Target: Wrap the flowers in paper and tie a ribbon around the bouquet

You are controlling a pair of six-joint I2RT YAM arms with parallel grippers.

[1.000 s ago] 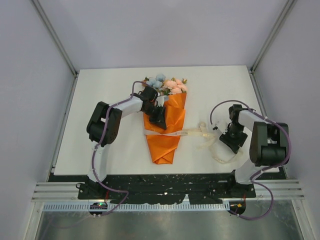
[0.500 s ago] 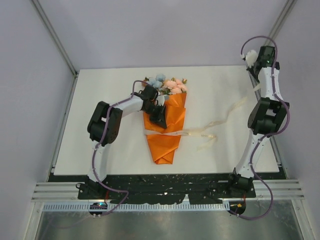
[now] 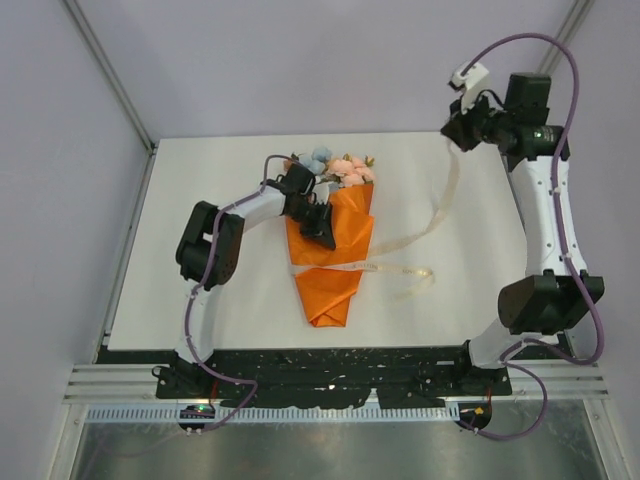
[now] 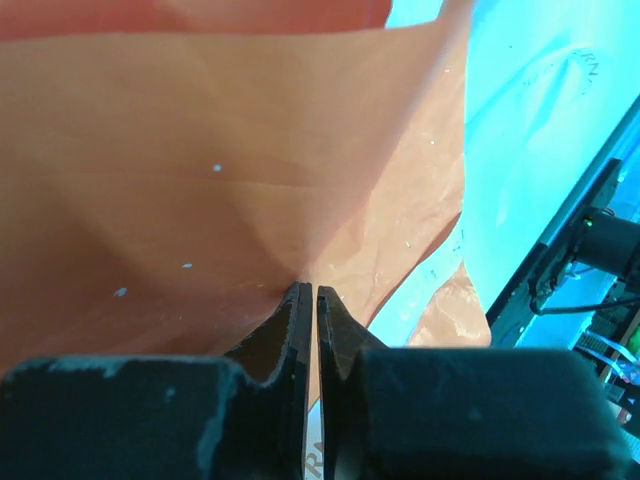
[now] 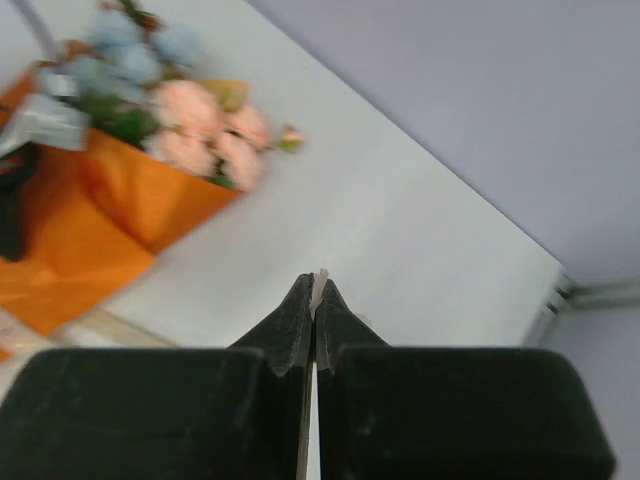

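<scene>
My left gripper (image 3: 318,232) is pinched shut on the crinkly orange wrapping paper (image 3: 330,285) coned round the pastel artificial flowers (image 3: 340,168); lettering (image 4: 575,75) beside it is too blurred to read. My right gripper (image 3: 452,130), raised far right, clamps the cream satin ribbon (image 3: 345,266) trailing across that cone.

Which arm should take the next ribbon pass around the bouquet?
Right. The right gripper is shut on the long cream-white satin ribbon, held high and free to swing. The left gripper is shut on the crinkly orange wrapping paper, likely holding it in place.
</scene>
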